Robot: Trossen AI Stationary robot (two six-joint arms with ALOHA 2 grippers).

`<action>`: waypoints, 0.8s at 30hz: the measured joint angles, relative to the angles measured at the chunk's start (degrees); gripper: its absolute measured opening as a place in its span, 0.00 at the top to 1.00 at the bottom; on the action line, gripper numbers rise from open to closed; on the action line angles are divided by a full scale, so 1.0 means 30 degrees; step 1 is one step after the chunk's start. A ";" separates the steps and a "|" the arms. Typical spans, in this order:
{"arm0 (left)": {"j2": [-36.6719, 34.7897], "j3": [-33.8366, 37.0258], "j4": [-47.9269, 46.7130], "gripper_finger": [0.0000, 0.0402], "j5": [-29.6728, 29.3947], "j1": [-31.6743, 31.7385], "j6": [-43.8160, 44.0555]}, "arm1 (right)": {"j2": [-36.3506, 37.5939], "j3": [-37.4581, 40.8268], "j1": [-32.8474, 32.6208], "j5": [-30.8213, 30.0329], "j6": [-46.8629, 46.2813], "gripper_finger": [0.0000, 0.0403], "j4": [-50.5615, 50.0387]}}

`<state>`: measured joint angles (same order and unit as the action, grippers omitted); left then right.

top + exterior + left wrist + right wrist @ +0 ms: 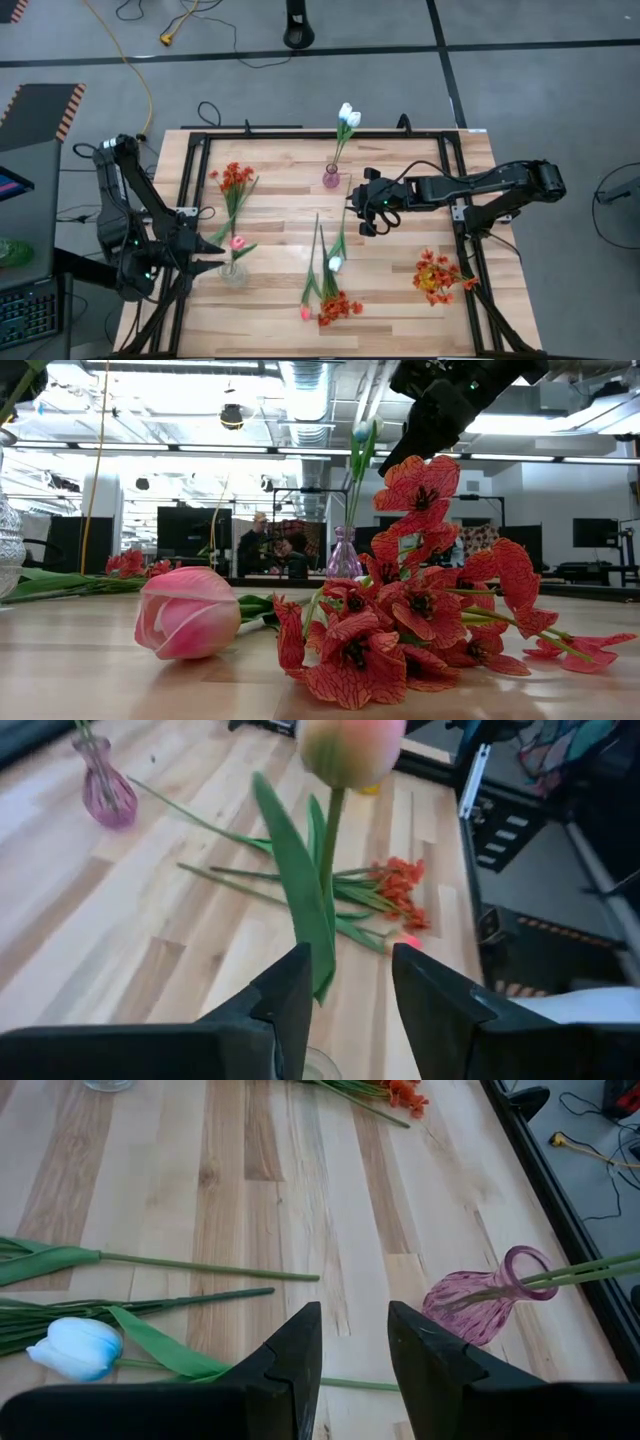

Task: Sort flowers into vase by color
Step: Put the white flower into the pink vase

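Note:
My left gripper [214,256] [352,960] is open at the table's left. A pink tulip [350,748] [238,242] stands upright just ahead of its fingers, with the stem down in a clear vase [232,273]. A red-orange bunch [235,178] lies flat behind that same vase. My right gripper [363,210] [355,1315] is open and hovers mid-table beside a purple vase [330,178] [488,1306] that holds white tulips [348,116]. A white tulip [335,263] [75,1348], a pink tulip [305,313] [186,612] and a red-orange bunch [340,305] [400,630] lie flat near the front edge.
Another red-orange bunch [438,275] lies near the table's right edge. Long green stems [200,1268] run across the boards under my right gripper. Dark frame rails [190,180] border the table's left and right sides. Bare wood [280,215] shows between the two vases.

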<state>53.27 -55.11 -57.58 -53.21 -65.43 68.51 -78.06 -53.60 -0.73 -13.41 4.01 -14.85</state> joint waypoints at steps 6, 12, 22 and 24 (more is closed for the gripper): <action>-0.1700 0.0000 -0.0177 0.70 -0.0390 0.0000 -0.0191 | 0.0000 0.0000 0.0005 0.0000 0.0016 0.65 0.0000; -0.3582 0.0000 -0.1389 0.72 -0.1769 0.0146 0.0055 | 0.0000 0.0000 0.0003 0.0016 0.0036 0.65 0.0103; -0.5265 0.0000 -0.1588 0.73 -0.3401 0.2894 -0.1031 | 0.0000 0.0000 0.0079 0.3315 0.2077 0.65 0.1245; -0.5270 0.0000 -0.1579 0.73 -0.3334 0.3718 -0.1042 | 0.0000 0.0000 0.0213 0.3699 0.2414 0.65 0.1306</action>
<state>37.46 -55.11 -62.32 -63.22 -54.28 65.39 -78.06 -53.60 -0.09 -2.31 11.25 -10.93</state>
